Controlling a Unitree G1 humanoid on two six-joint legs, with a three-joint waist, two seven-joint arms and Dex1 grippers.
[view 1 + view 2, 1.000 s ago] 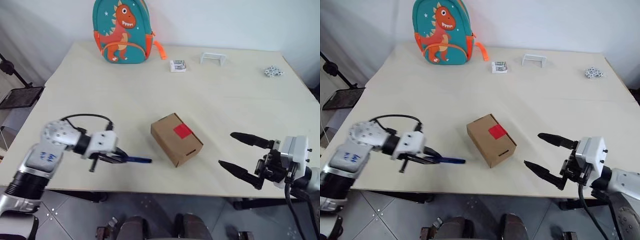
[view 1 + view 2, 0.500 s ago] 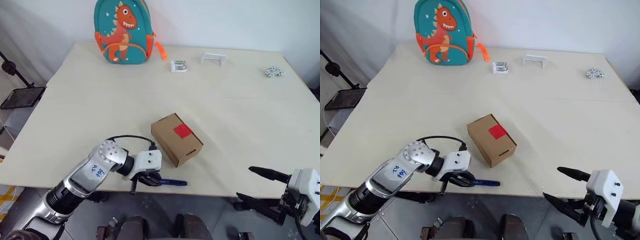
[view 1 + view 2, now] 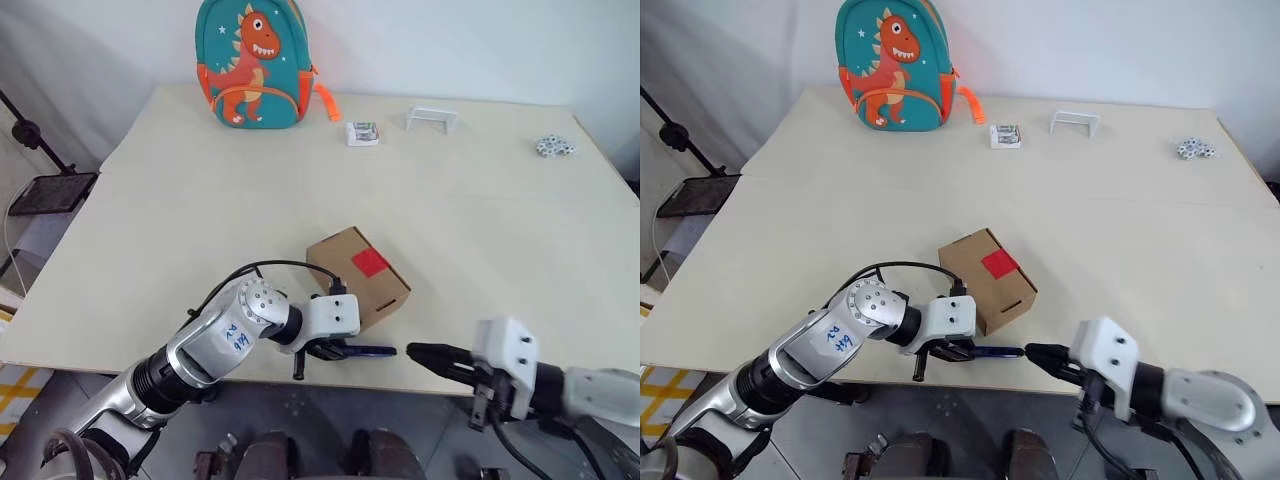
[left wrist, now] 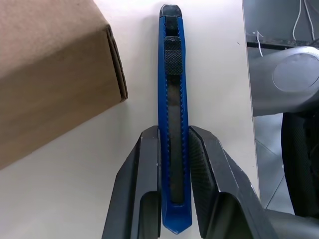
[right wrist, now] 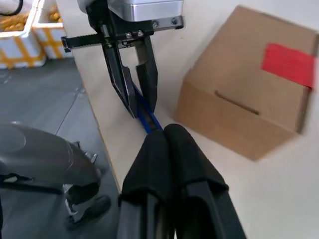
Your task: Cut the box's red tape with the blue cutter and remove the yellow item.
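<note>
When compared with one second ago, looks quite different from the head views. Has carried the cutter (image 3: pixel 372 351) rightward along the front edge of the table (image 3: pixel 180 200), with the left gripper (image 3: pixel 345 350) now just beside the near corner of the box (image 3: pixel 345 262). Has swung in from the right too: right gripper (image 3: pixel 418 352), wide apart before, now with both fingers pressed together and pointing straight at the free end of the cutter. Meets that end or stops just short of it; cannot tell which. Box in the same place, lid down, red tape (image 3: pixel 370 263) whole on its top.

From the left wrist view, clamped on the cutter by its back half, one finger on each long side. Front half with the ribbed slider free ahead of the fingers, lying over the table, close along the box wall but apart from it.

From the right wrist view, fingers together with no gap, cutter running from their tips to the left gripper beyond. Box just past the tips, to one side, tape uncut on top.

Probably means a handover, or a push on the slider to bring out the blade. No cutting begun yet; yellow item most likely still inside the closed box.
</note>
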